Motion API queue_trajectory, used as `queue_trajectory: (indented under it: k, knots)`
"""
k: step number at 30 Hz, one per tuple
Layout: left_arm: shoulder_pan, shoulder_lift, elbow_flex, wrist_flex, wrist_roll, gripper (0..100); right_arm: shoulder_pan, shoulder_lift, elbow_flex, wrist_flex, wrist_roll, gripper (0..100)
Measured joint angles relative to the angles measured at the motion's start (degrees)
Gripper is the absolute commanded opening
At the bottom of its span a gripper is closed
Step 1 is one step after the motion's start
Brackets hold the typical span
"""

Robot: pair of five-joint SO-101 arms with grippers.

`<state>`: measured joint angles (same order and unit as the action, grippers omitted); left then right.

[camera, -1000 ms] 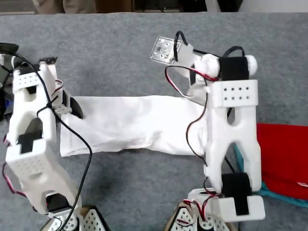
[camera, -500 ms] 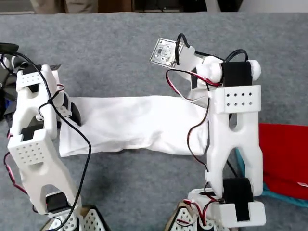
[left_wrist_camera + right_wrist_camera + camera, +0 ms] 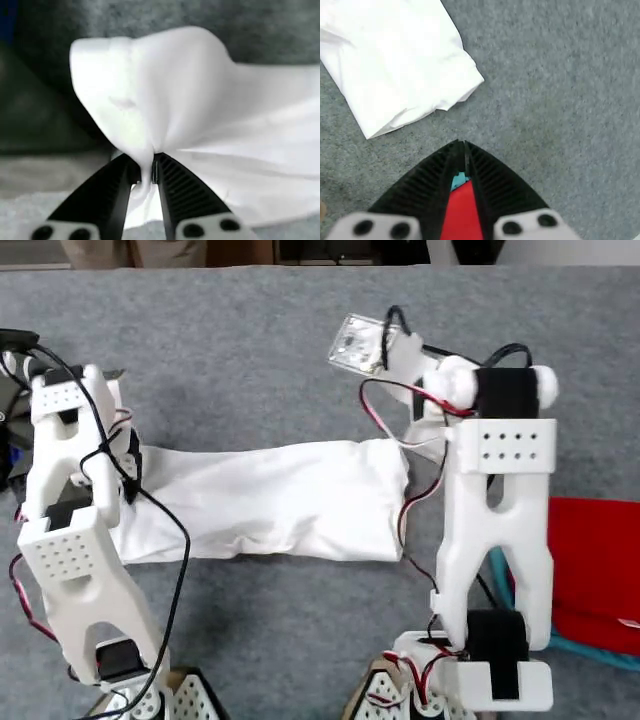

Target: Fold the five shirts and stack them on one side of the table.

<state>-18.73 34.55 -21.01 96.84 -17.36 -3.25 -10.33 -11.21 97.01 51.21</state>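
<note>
A white shirt (image 3: pixel 270 500), folded into a long strip, lies across the grey table (image 3: pixel 250 360). My left gripper (image 3: pixel 130 465) is at its left end, shut on a raised pinch of the white shirt (image 3: pixel 165 90) between the black fingers of the left gripper (image 3: pixel 147 175). My right gripper (image 3: pixel 418 430) hangs just past the strip's right end. In the right wrist view the right gripper (image 3: pixel 463 146) is shut over bare grey cloth, with the white shirt's corner (image 3: pixel 405 75) lying a little way off from its tips.
A red shirt (image 3: pixel 590 560) with teal cloth (image 3: pixel 500 575) under it lies at the table's right edge behind the right arm; red and teal show through the gap of the right fingers (image 3: pixel 461 205). Dark clothes lie at the left edge.
The right arm has drawn back to the right, off the shirt's right end, which now lies free. The left arm shifted slightly left, and its gripper shut on the strip's left end.
</note>
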Motion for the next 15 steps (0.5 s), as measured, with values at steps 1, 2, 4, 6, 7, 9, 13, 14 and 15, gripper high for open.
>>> queue_trajectory:
  k: [1, 2, 4, 6, 7, 9, 13, 14, 15]
  knots:
    - [1.32, -0.09, -1.85, 1.49, 0.09, 2, 0.97, 0.00, 0.18, 0.00, 0.00, 0.6]
    - [2.73, -0.18, -3.43, 2.20, 0.44, 2, 2.37, 0.00, 0.62, -0.62, 0.00, 0.6]
    - [5.80, -1.85, -5.19, 2.90, 2.55, 2, 6.59, 0.00, 1.41, -3.52, 0.00, 0.6]
    - [9.41, -5.36, -5.80, 3.25, 4.92, 2, 11.34, 0.00, 2.02, -7.03, 0.00, 0.6]
    - [11.60, -7.30, -5.80, 3.25, 5.36, 2, 13.63, 0.00, 2.46, -8.88, 0.00, 0.6]
    - [17.14, -10.55, -5.80, 3.25, 5.80, 2, 18.02, 0.00, 3.69, -12.66, 0.00, 0.6]
    - [29.45, -15.74, -5.80, 3.25, 5.98, 2, 24.88, 0.09, 9.05, -22.33, -1.93, 0.6]
    - [32.70, -16.62, -5.80, 3.25, 5.98, 2, 26.55, 0.09, 10.02, -24.70, -3.16, 0.6]
    - [35.69, -17.14, -5.80, 3.25, 5.98, 2, 28.22, 0.09, 10.73, -26.90, -4.31, 0.6]
